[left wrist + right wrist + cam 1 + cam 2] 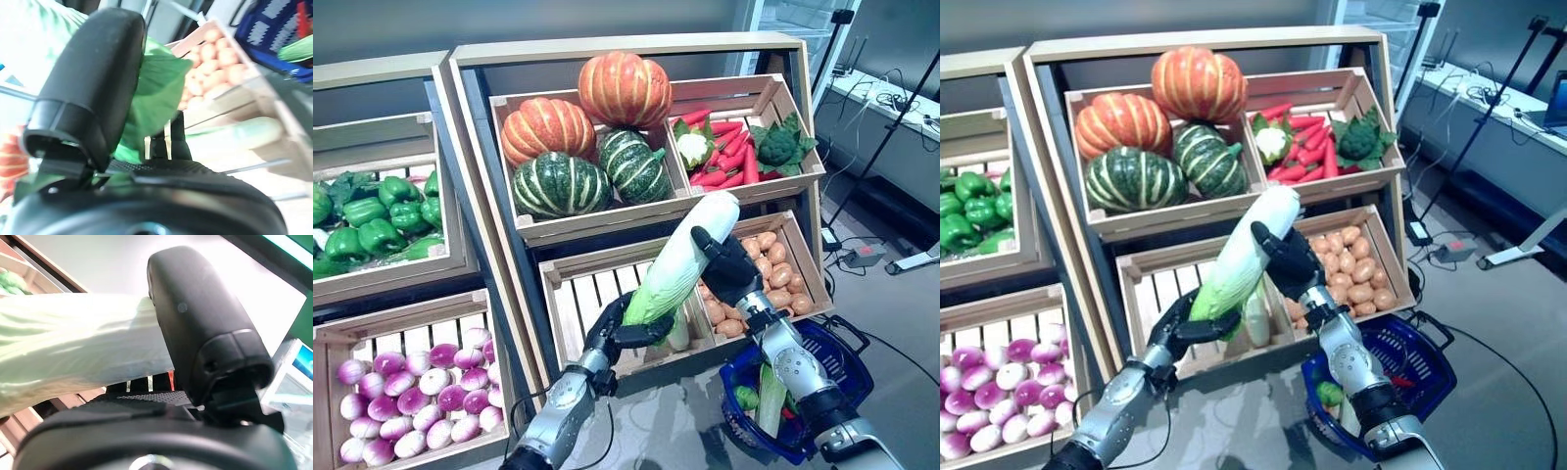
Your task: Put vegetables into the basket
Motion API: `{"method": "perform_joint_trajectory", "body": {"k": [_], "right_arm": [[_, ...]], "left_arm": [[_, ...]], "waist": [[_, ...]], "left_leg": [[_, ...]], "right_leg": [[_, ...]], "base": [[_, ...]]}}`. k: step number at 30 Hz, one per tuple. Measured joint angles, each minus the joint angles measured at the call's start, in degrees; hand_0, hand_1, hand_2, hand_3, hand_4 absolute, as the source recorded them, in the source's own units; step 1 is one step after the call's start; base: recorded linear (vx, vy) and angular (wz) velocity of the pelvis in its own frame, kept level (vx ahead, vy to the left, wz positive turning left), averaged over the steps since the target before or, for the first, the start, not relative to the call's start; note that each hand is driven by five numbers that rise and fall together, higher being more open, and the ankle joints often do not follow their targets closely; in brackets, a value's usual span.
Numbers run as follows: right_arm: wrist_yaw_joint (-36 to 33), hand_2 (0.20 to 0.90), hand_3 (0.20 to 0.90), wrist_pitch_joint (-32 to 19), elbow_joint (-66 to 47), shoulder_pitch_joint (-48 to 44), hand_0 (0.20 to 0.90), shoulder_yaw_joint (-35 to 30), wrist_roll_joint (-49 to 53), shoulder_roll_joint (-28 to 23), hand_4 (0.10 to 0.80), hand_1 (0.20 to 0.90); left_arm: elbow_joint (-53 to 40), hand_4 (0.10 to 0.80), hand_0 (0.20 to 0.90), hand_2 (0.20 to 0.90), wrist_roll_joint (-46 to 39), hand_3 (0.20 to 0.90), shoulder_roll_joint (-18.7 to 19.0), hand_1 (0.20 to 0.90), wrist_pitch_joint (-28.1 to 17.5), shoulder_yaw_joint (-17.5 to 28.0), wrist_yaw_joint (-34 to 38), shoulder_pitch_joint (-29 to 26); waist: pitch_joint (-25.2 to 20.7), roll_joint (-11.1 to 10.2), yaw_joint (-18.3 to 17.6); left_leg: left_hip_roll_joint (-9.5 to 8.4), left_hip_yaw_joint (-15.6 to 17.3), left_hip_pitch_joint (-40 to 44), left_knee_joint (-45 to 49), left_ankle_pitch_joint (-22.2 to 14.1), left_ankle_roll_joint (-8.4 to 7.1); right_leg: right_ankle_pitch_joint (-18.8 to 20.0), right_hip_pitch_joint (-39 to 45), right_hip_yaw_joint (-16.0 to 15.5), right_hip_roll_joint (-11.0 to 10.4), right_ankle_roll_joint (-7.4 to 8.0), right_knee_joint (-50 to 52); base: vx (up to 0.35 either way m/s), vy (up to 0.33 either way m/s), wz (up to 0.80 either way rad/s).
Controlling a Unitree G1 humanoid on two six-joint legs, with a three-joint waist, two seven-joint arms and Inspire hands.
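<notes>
Both hands [625,333] [724,264] grip upward-slanting cabbage [680,259].

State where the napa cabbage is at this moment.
The napa cabbage is held up by both hands in front of the slatted crate, leafy end in the left hand, white end in the right hand, left of the blue basket.
</notes>
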Motion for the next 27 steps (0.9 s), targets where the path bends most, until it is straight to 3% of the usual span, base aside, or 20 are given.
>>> {"method": "perform_joint_trajectory", "body": {"k": [9, 18, 23, 25, 27], "right_arm": [[0.06, 0.3, 0.3, -0.92, 1.97, 5.43, 0.3, -7.9, 0.52, -0.18, 0.4, 0.3], [0.31, 0.3, 0.3, -3.44, 2.02, 13.69, 0.3, -15.37, 0.45, -0.24, 0.4, 0.3], [0.3, 0.3, 0.3, -4.46, 2.06, 15.43, 0.3, -17.52, 0.44, -0.34, 0.4, 0.3], [0.31, 0.3, 0.3, -4.53, 2.08, 15.43, 0.3, -17.77, 0.2, -0.33, 0.4, 0.3], [0.31, 0.3, 0.3, -4.73, 2.87, 15.42, 0.3, -17.79, -0.05, 0.18, 0.4, 0.3]], "left_arm": [[4.96, 0.8, 0.9, 0.9, 0.7, 0.9, 1.12, 0.9, 3.12, 1.47, 1.61, 4.16], [9.3, 0.8, 0.9, 0.9, -2.43, 0.9, 0.93, 0.9, 3.57, 12.58, 4.31, 8.0], [9.54, 0.8, 0.9, 0.9, -2.81, 0.9, 0.77, 0.9, 3.56, 14.66, 5.24, 8.03], [9.54, 0.8, 0.9, 0.9, -2.81, 0.9, 0.78, 0.9, 3.56, 14.9, 5.41, 7.95], [9.97, 0.8, 0.9, 0.9, -2.81, 0.9, 0.86, 0.9, 3.56, 15.69, 5.28, 7.56]], "waist": [[0.04, -0.05, -1.37], [0.08, -0.13, -3.21], [0.1, -0.12, -3.68], [0.88, -0.68, -3.27], [2.59, -3.02, -3.01]], "left_leg": [[0.13, 1.45, 0.19, -0.02, -0.08, 0.08], [0.34, 4.16, 0.11, -0.03, -0.17, 0.19], [0.67, 6.18, 0.01, 0.08, -0.18, 0.16], [1.13, 7.52, -0.74, 3.11, -1.51, -0.34], [1.39, 7.41, -5.04, 13.97, -3.57, -1.64]], "right_leg": [[0.03, -0.28, 1.2, 0.11, 0.03, -0.01], [0.32, -1.27, 2.97, 0.3, 0.03, -0.06], [0.51, -2.11, 4.49, 0.7, 0.2, -0.2], [0.39, -2.25, 5.78, 0.91, -0.36, 0.06], [-0.26, -2.97, 6.68, 0.14, -1.51, 1.59]], "base": [[0.012, -0.034, -0.05], [0.012, -0.083, -0.11], [-0.02, -0.145, -0.15], [-0.064, -0.167, -0.33], [-0.015, -0.059, -0.32]]}}
